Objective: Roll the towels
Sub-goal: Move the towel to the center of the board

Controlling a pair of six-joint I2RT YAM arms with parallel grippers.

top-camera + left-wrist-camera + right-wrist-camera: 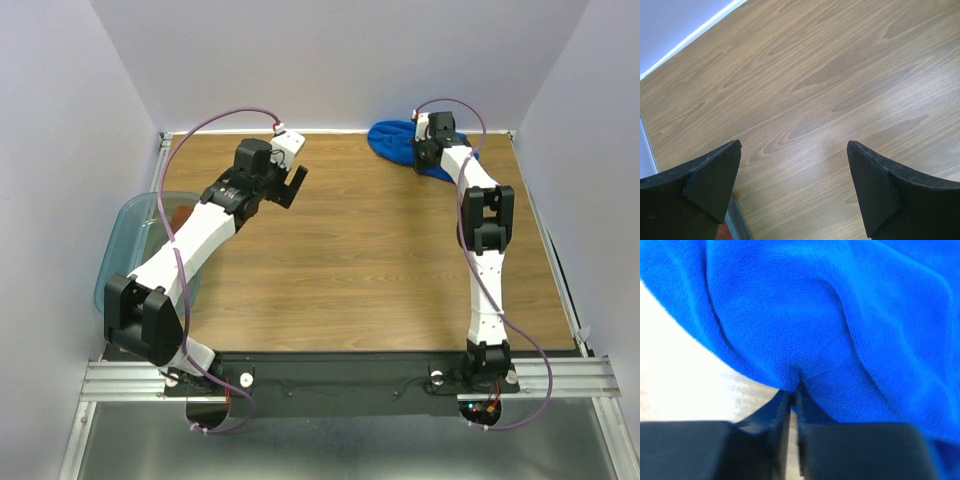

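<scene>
A bright blue towel [396, 142] lies crumpled at the table's far right; in the right wrist view the towel [840, 315] fills most of the frame. My right gripper [794, 387] is shut on a pinched fold at its near edge. A rust-brown towel [179, 213] shows as a patch inside the teal bin, mostly hidden by my left arm. My left gripper [292, 186] hangs over bare wood left of centre, far from both towels. Its fingers [715, 175] stand wide open with nothing between them.
A translucent teal bin [130, 215] stands at the table's left edge, under my left arm. White walls close in the table on three sides. A metal rail [330, 375] runs along the near edge by the arm bases.
</scene>
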